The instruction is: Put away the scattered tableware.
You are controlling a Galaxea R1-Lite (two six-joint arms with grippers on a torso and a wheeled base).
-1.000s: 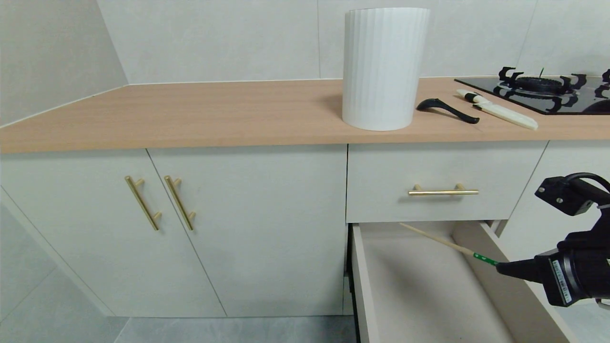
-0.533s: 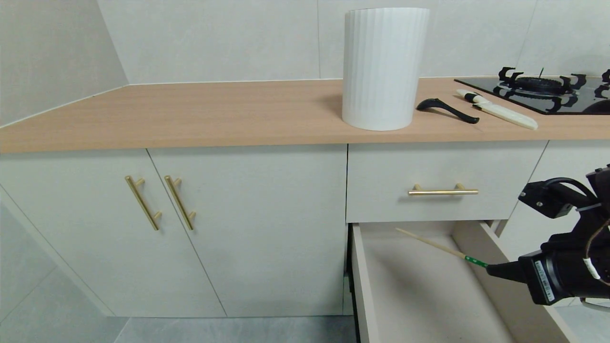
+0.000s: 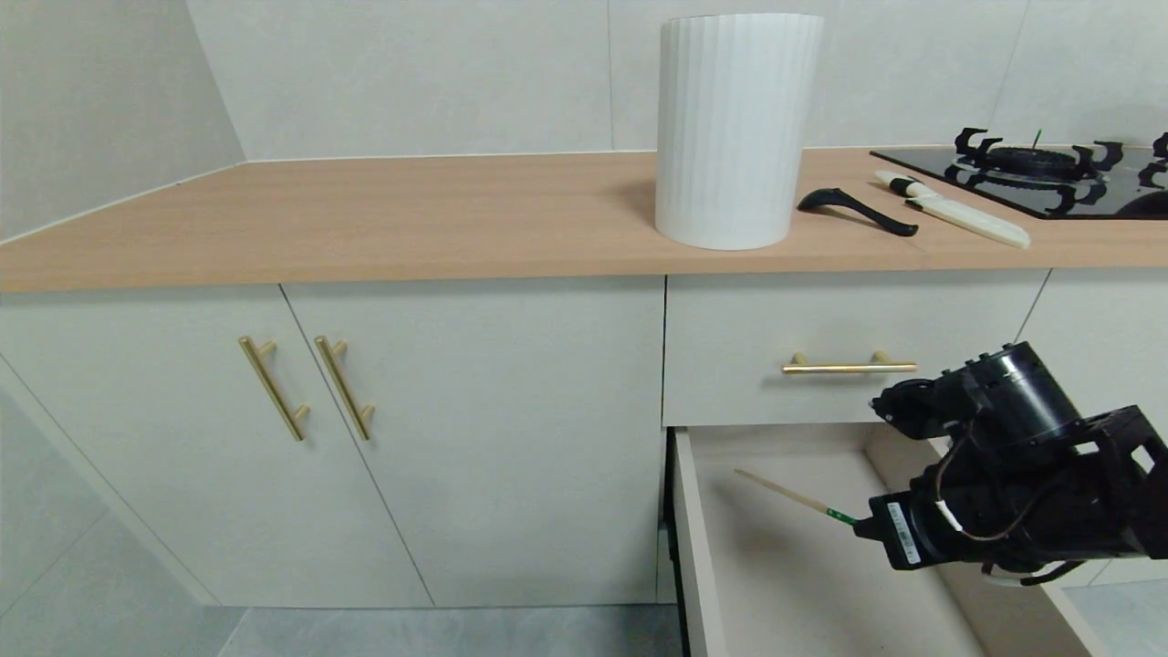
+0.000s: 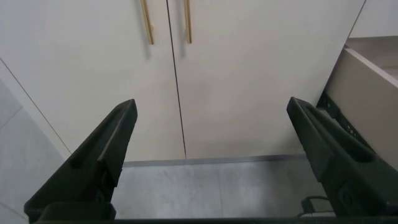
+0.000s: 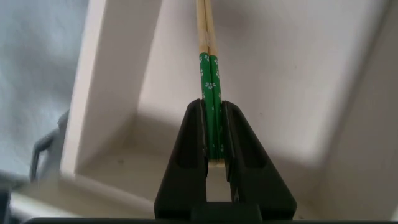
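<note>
The right gripper (image 5: 212,112) is clamped tight on the green-printed ends of a pair of pale bamboo chopsticks (image 5: 206,37), which slant out above the floor of the open pale drawer (image 3: 695,538). The left gripper (image 4: 211,112) hangs spread wide and empty before the closed cabinet doors (image 4: 249,81). On the wooden countertop (image 3: 365,219) above sit a white ribbed cylinder (image 3: 735,128), a black curved utensil (image 3: 858,210) and a cream knife (image 3: 954,212).
</note>
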